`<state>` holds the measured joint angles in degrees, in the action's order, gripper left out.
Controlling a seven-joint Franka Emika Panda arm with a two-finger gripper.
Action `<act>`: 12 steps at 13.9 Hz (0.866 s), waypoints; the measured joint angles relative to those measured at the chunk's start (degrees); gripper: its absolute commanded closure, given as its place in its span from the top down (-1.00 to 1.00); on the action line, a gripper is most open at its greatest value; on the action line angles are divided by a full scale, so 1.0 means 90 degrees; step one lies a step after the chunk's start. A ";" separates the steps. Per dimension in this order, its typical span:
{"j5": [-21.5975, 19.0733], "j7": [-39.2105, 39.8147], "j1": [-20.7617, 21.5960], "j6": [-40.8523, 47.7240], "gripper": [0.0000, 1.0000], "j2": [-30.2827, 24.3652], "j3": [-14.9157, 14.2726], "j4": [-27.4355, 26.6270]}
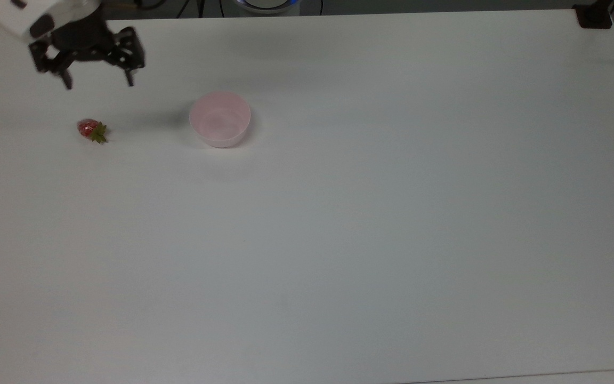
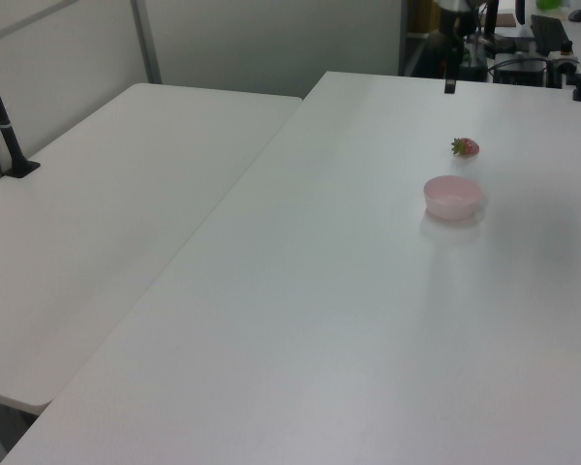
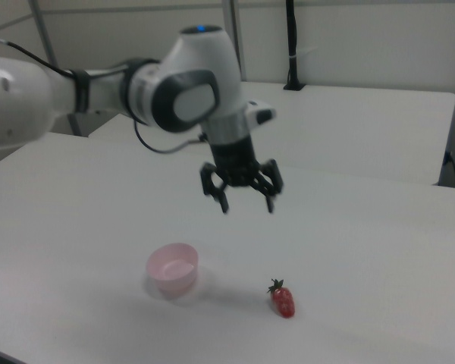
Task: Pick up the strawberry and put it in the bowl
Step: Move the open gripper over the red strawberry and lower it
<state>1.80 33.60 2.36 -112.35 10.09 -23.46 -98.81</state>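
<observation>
The end effector (image 1: 97,84) hangs above the white tabletop (image 1: 339,213), fingers spread apart and holding nothing. The strawberry (image 1: 91,130) lies on the tabletop just below the end effector in the top view, apart from both fingertips, its green top turned toward the top view's right. The pale pink bowl (image 1: 220,118) stands upright to the end effector's lower right in the top view, well apart from the strawberry
</observation>
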 measured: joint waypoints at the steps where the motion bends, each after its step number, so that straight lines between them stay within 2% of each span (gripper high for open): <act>1: 0.0000 0.0593 -0.0015 -0.0156 1.00 0.0147 -0.0163 -0.0074; 4: 0.0000 0.1971 -0.0073 -0.0303 1.00 0.0577 -0.0459 -0.0204; 6: 0.0001 0.2494 -0.0095 -0.0310 0.98 0.0753 -0.0492 -0.0217; 9: 0.0038 0.3196 -0.0190 -0.0319 0.79 0.0871 -0.0498 -0.0278; 12: 0.0041 0.3492 -0.0213 -0.0381 0.76 0.1000 -0.0491 -0.0297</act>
<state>2.17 65.04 0.44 -115.77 19.09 -27.88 -101.49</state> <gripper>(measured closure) 0.101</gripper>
